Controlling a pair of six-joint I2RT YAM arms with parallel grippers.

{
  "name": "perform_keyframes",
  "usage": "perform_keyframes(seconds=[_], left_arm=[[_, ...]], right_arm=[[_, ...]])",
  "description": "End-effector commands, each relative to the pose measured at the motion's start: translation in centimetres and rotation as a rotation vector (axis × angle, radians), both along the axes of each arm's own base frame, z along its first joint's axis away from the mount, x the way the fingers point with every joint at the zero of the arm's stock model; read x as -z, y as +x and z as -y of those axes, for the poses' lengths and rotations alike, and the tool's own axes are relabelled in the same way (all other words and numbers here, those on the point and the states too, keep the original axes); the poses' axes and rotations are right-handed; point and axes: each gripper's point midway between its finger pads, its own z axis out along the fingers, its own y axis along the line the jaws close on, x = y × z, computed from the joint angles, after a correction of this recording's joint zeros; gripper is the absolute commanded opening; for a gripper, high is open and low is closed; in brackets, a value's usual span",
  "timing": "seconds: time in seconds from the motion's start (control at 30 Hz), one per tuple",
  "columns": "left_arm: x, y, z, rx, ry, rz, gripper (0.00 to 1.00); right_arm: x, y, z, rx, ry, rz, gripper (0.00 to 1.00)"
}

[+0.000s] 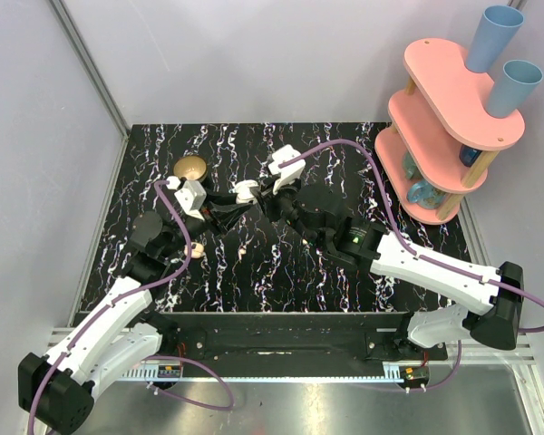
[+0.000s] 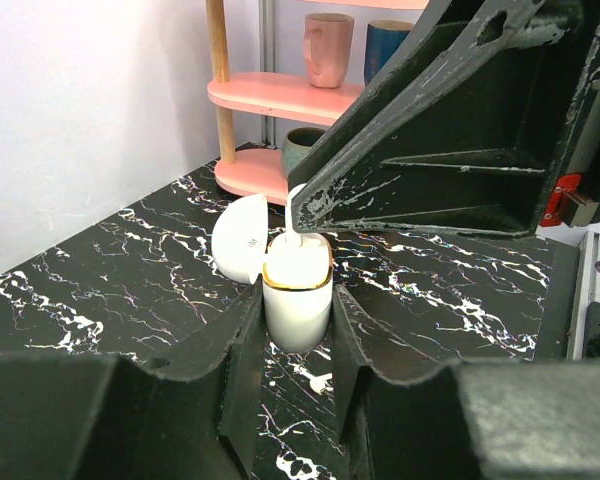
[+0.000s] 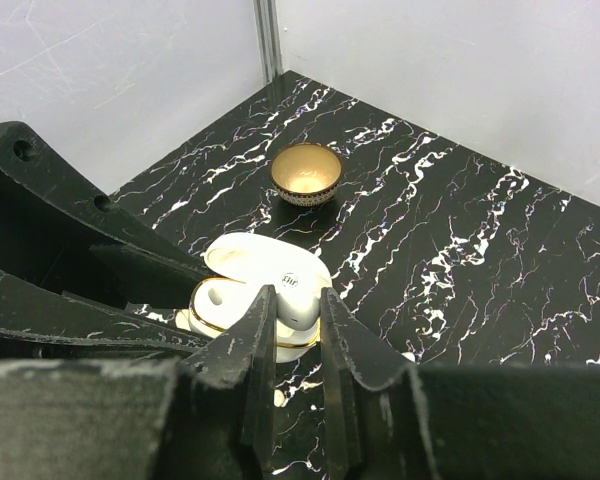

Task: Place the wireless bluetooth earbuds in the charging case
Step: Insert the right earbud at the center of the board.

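Note:
The charging case (image 2: 297,315), white with a gold rim, is held above the black marble table with its lid (image 2: 242,238) hinged open to the back. My left gripper (image 2: 297,292) is shut on the case's body. My right gripper (image 3: 295,295) comes in from above and is shut on one white earbud (image 3: 298,290), held right at the case's open top (image 3: 225,300). In the left wrist view that earbud (image 2: 296,232) hangs from the right finger's tip into the opening. A second earbud (image 2: 318,383) lies on the table just in front of the case. From above, both grippers meet at the case (image 1: 246,191).
A brass-coloured bowl (image 1: 191,169) sits at the back left of the table, a little beyond the case (image 3: 306,172). A pink tiered shelf (image 1: 444,127) with cups stands at the back right. Grey walls close in the left and back.

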Motion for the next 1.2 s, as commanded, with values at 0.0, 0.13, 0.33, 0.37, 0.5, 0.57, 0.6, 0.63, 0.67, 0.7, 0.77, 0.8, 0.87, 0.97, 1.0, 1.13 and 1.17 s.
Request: perform_keyframes(seconds=[0.0, 0.13, 0.33, 0.37, 0.5, 0.57, 0.6, 0.63, 0.67, 0.7, 0.77, 0.8, 0.87, 0.97, 1.0, 1.13, 1.17], left_arm=[[-2.6, 0.0, -0.5, -0.030, -0.055, 0.080, 0.00], [-2.9, 0.0, -0.6, -0.037, -0.061, 0.086, 0.00], [-3.3, 0.0, -0.6, -0.038, -0.060, 0.100, 0.00], [-3.3, 0.0, -0.7, -0.044, -0.062, 0.104, 0.00], [-3.1, 0.1, -0.7, -0.044, -0.059, 0.100, 0.00], [-2.9, 0.1, -0.7, -0.045, -0.055, 0.095, 0.00], [-2.8, 0.1, -0.7, -0.045, -0.053, 0.094, 0.00], [-2.8, 0.0, -0.7, -0.044, -0.053, 0.095, 0.00], [-2.6, 0.1, -0.7, -0.047, -0.051, 0.090, 0.00], [-2.6, 0.0, -0.8, -0.048, -0.053, 0.092, 0.00], [-2.5, 0.2, -0.9, -0.058, -0.055, 0.087, 0.00], [-2.6, 0.1, -0.9, -0.060, -0.056, 0.090, 0.00], [-2.5, 0.2, -1.0, -0.063, -0.054, 0.089, 0.00], [-2.4, 0.2, -1.0, -0.066, -0.053, 0.084, 0.00], [-2.5, 0.2, -1.1, -0.069, -0.055, 0.086, 0.00], [-2.4, 0.2, -1.2, -0.077, -0.050, 0.090, 0.00], [-2.4, 0.2, -1.2, -0.079, -0.048, 0.089, 0.00]], right_arm=[[-1.4, -0.7, 0.2, -0.010, 0.019, 0.023, 0.06], [-0.5, -1.3, -0.3, -0.053, -0.015, 0.003, 0.09], [0.7, -1.9, -1.2, -0.101, -0.049, -0.028, 0.12], [0.7, -2.0, -1.3, -0.106, -0.049, -0.028, 0.13], [0.8, -1.9, -1.1, -0.098, -0.046, -0.031, 0.29], [0.4, -1.8, -1.0, -0.090, -0.032, -0.030, 0.37], [0.1, -1.9, -0.9, -0.087, -0.022, -0.027, 0.42], [-0.3, -1.8, -0.8, -0.080, -0.005, -0.024, 0.48], [-0.8, -2.0, -0.6, -0.082, 0.009, -0.020, 0.53], [-1.0, -2.0, -0.6, -0.080, 0.020, -0.019, 0.55], [-1.7, -2.0, -0.4, -0.078, 0.044, -0.018, 0.68], [-2.2, -2.2, -0.2, -0.078, 0.060, -0.013, 0.70], [-3.0, -2.3, 0.1, -0.077, 0.093, -0.012, 0.72], [-5.3, -2.9, 1.0, -0.077, 0.174, 0.005, 0.80], [-5.4, -2.9, 1.2, -0.076, 0.184, 0.007, 0.82], [-7.3, -3.1, 2.8, -0.037, 0.268, 0.018, 0.87], [-7.5, -2.9, 3.3, -0.017, 0.279, 0.021, 0.88]])
